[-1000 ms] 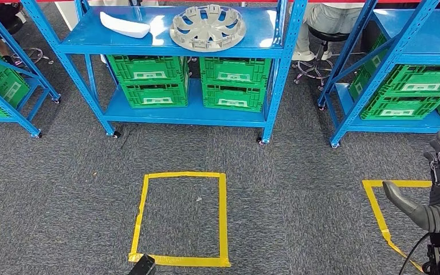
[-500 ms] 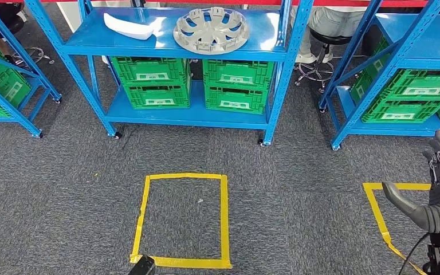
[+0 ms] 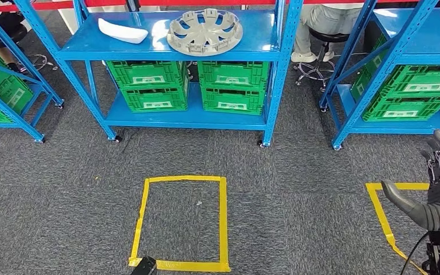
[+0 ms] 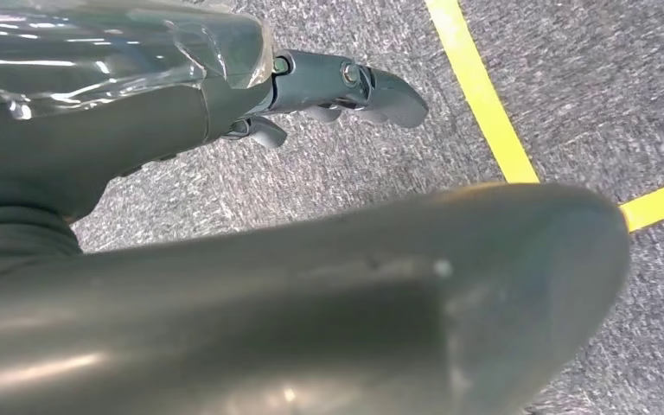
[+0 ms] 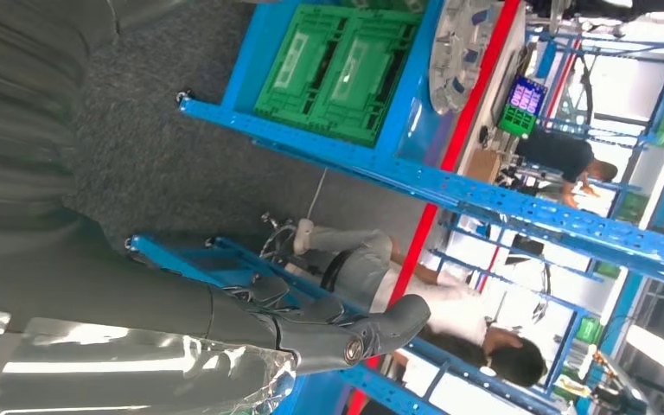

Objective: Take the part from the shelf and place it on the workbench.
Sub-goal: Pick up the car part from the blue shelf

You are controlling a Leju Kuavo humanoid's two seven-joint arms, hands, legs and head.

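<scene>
On the top board of the blue shelf (image 3: 263,44) lie a white curved part (image 3: 123,31) and a grey wheel cover (image 3: 204,31); the wheel cover (image 5: 458,43) also shows in the right wrist view. My right hand (image 3: 438,195) hangs low at the right, far from the shelf, with its fingers apart and nothing in it. It (image 5: 225,320) looks the same in its wrist view. Over the carpet, my left hand (image 4: 311,285) stretches out its fingers (image 4: 346,86) and holds nothing.
Green crates (image 3: 232,86) fill the shelf's lower boards. More blue shelves with crates stand at the left (image 3: 0,91) and right (image 3: 412,86). A person sits on a stool (image 3: 321,23) behind the shelves. Yellow tape squares (image 3: 223,217) mark the grey carpet.
The whole picture has shifted a little, so the camera has moved. Both hands hang as before and hold nothing.
</scene>
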